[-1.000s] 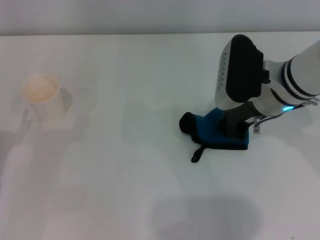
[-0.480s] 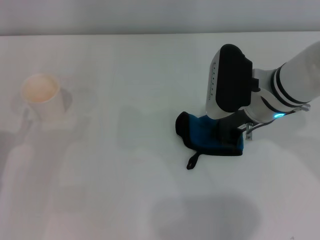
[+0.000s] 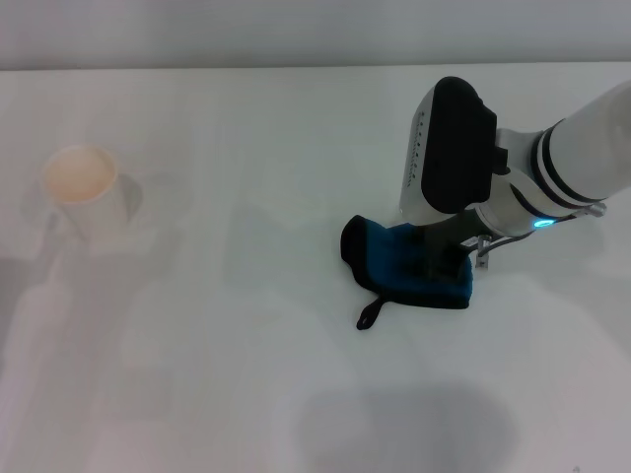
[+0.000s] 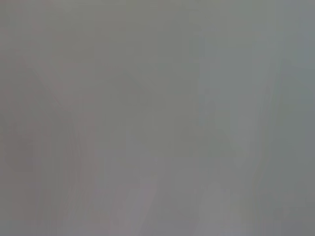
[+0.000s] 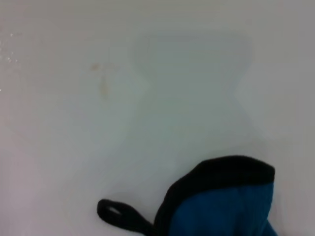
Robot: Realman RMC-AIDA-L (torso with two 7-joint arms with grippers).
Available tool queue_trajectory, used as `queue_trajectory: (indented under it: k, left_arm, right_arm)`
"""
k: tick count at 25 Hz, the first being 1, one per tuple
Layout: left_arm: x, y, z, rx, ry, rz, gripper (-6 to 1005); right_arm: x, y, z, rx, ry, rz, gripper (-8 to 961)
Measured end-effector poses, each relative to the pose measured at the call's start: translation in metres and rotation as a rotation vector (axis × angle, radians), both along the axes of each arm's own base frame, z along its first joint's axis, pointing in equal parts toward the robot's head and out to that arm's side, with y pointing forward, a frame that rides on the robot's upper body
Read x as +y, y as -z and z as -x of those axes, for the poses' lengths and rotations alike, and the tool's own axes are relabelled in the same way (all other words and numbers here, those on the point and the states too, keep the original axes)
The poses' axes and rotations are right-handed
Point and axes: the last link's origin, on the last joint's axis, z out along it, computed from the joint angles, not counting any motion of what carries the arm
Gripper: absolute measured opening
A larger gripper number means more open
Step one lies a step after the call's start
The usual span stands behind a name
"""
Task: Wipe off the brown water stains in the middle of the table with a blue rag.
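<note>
The folded blue cloth rag (image 3: 406,263) is being pressed onto the smooth white table (image 3: 246,374) by the right gripper (image 3: 446,258), whose finger opening cannot be told, while faint tan stain specks (image 5: 101,78) toward nine o'clock are being left unwiped.

White table (image 3: 246,374), smooth surface. Blue rag (image 3: 404,264) lies flat on it directly beneath the right gripper (image 3: 446,264), its black loop (image 3: 369,315) trailing on the tabletop. Paper cup (image 3: 87,192) stands well apart from the gripper, on the robot's left; faint tan specks (image 5: 101,78) show ahead of the rag.

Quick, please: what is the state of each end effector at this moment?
Left end effector: not in view.
Right end effector: pressed down on the blue rag; open or closed cannot be told.
</note>
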Motion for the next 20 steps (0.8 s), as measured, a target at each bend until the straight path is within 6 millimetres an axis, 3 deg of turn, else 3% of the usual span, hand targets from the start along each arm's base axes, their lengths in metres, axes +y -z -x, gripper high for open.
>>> queue_trajectory:
  k: [10,15,19,20]
  left_arm:
    - [-0.003,0.002,0.001,-0.007,-0.009,0.003,892]
    - [-0.004,0.002,0.002,-0.012,-0.011,0.005,892]
    - [-0.005,0.003,0.002,-0.055,-0.009,0.011,892]
    - [-0.005,0.003,0.002,-0.061,-0.008,0.012,892]
  right_arm:
    - [-0.005,-0.009,0.009,0.072,-0.023,-0.038,540]
    - [0.002,-0.019,0.014,0.236,-0.003,-0.144,709]
    - [0.006,-0.02,0.02,0.505,0.071,-0.236,708]
    - [0.006,-0.02,0.02,0.505,0.071,-0.236,708]
